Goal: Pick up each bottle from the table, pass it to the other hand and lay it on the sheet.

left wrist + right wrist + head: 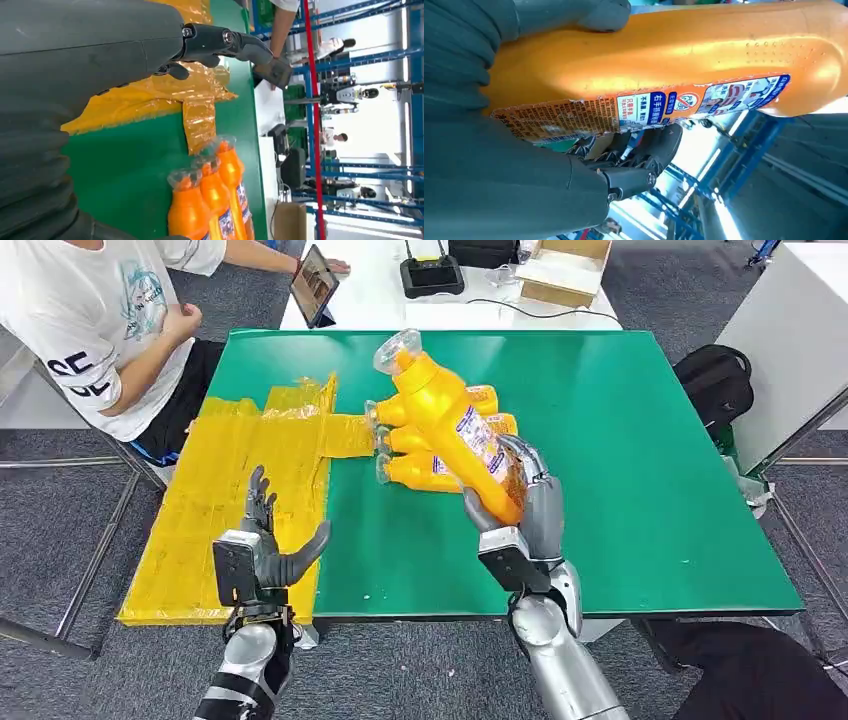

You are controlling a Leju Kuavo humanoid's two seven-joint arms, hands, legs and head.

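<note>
Right hand: right hand [525, 505] grips the lower body of an orange bottle [455, 425], lifted off the green table [640, 470], clear cap tilted toward the far left.
Grip detail: thumb [609, 12] on one face of the bottle [664, 55], dark fingers [644, 155] wrapped under the label side.
Left hand: left hand [265, 545] holds nothing, fingers spread, above the near part of the yellow sheet [230, 490].
Bottles on table: three bottles [405, 445] lie side by side behind the raised one, caps pointing left, just right of the sheet; the raised bottle hides part of them.
Wrist check: the three bottles [212, 200] lie beside a strip of the sheet [197, 120].
Surroundings: a person [110, 320] sits at the far left corner; a tablet [314, 285], a black device [431, 275] and a cardboard box [565, 268] stand on the white table beyond; a black bag [715, 380] on the floor at right.
</note>
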